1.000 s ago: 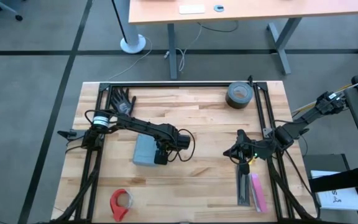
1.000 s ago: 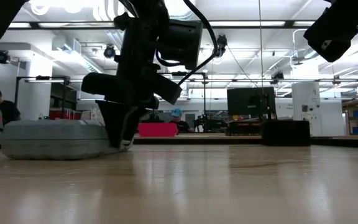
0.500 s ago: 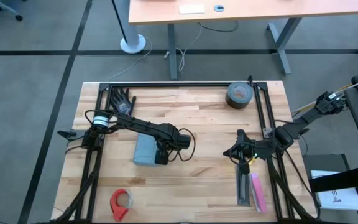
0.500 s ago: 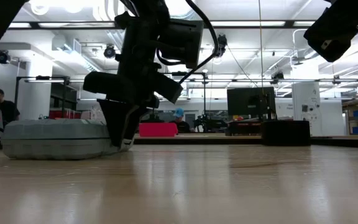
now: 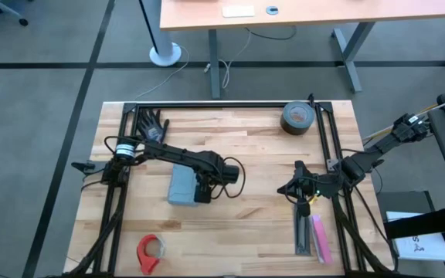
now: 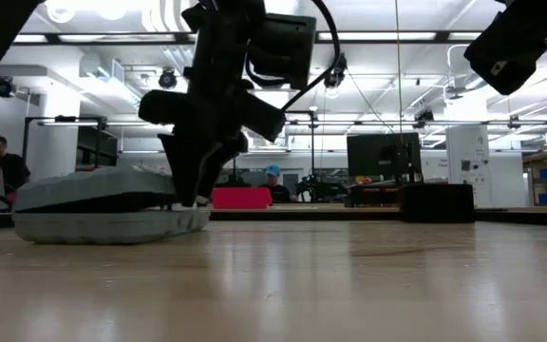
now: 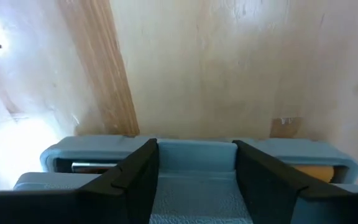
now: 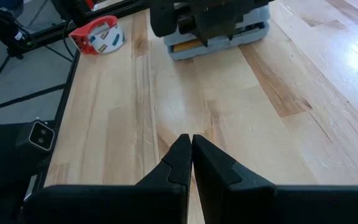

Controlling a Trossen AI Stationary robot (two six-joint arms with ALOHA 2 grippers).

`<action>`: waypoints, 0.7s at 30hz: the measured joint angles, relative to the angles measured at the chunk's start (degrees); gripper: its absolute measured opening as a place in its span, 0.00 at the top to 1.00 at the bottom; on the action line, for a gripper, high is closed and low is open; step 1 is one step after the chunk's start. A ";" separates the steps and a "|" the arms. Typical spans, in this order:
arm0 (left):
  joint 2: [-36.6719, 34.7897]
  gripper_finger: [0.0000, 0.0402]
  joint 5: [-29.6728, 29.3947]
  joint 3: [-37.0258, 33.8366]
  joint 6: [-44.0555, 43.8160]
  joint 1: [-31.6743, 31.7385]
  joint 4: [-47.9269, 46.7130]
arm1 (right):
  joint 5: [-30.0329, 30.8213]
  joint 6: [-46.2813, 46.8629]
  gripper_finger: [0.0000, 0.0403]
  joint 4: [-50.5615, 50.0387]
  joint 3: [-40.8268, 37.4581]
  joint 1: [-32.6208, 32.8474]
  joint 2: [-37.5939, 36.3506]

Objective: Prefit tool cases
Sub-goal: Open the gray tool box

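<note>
Left gripper (image 5: 200,191) on the flat blue-grey rectangular plastic tool case (image 5: 181,185), lid cracked open.

I see the case lying left of centre on the light wooden table (image 5: 253,147), with my left gripper's fingers (image 7: 132,177) straddling the handle bump on its right edge, gripping the lid there. In the low view the lid (image 6: 93,187) is tilted up off the base at that gripper end, with a gap showing. My right gripper (image 5: 294,188) hangs over the right side of the table with fingers pressed together, holding nothing, well apart from the case. Near it lie narrow black and pink bars (image 5: 316,238); a dark roll of tape (image 5: 297,117) sits at the far right corner, a red tape dispenser (image 5: 150,251) near the front left edge.
</note>
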 joint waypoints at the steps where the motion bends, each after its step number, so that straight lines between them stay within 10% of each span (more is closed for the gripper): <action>1: 0.00 0.51 0.01 0.46 -0.03 0.00 -0.43 | -0.01 0.00 1.00 0.00 0.00 -0.02 0.00; 21: -0.09 0.50 0.30 4.80 -2.33 -0.90 -6.80 | 2.98 -2.31 1.00 3.05 -0.07 -0.02 1.68</action>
